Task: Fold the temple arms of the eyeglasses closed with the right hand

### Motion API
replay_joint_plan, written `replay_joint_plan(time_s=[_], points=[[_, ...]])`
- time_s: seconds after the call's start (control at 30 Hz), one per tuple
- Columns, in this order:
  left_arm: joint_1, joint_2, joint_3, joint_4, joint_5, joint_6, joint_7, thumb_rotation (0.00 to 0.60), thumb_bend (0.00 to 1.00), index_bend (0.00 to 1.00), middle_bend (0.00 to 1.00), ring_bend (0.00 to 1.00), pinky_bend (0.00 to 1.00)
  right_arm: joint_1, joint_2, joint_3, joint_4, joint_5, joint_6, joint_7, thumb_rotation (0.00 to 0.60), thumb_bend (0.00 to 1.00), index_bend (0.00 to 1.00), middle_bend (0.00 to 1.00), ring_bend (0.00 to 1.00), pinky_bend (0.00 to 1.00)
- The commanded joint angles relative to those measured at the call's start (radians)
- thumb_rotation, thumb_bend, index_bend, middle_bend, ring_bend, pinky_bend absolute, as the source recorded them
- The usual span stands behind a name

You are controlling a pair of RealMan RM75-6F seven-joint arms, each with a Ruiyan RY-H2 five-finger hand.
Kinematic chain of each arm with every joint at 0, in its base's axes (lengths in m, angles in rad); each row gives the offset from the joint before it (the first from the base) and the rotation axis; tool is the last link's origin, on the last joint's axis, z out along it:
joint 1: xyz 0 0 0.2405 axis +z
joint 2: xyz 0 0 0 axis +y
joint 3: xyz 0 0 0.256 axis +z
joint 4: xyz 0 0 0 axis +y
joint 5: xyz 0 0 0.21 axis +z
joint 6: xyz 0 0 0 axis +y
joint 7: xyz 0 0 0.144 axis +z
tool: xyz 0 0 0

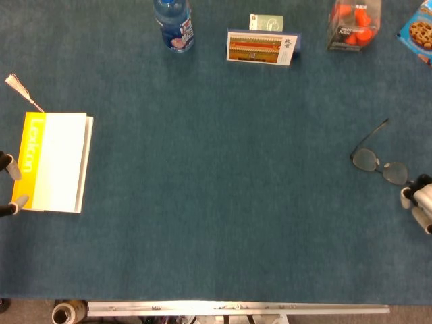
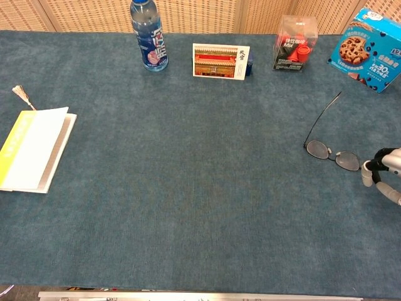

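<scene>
The eyeglasses [image 2: 332,152] were laid on the table [image 2: 200,188], one temple extended; the right hand [image 2: 383,174] was seen just beside them, fingers apart, nothing held.

even bright light, sharp, faint shadows

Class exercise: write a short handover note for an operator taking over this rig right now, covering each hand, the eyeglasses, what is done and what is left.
Right hand: at the table's right edge, beside the eyeglasses, holding nothing.
Left hand: fingertips at the yellow book, far left.
Eyeglasses: flat on the blue cloth; one temple arm sticks out unfolded.
Done: nothing evident.
Left: fold the temples closed.
</scene>
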Motion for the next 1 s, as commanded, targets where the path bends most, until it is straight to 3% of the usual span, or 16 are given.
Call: replay_joint_plan(time_s=[0.03,0.63,1.0], points=[[0.000,0.000,-0.001,0.000,-0.001,-0.001,0.001,0.600,0.00,0.56,0.51,0.41,0.54,0.002,0.007,0.003,-0.002,0.004,-0.001,-0.005,0.600,0.51,0.48,0.54,0.33,0.58],[0.002,-0.001,0.000,-0.002,-0.002,0.002,0.005,0.600,0.00,0.56,0.51,0.41,0.54,0.010,0.029,0.024,0.005,0.038,-0.004,-0.029,0.600,0.51,0.48,0.54,0.33,0.58],[0.001,-0.001,-0.001,0.000,-0.002,0.000,0.004,0.600,0.00,0.56,0.51,0.41,0.54,0.021,0.065,-0.041,-0.077,-0.070,0.003,0.078,0.600,0.51,0.48,0.54,0.33,0.58]])
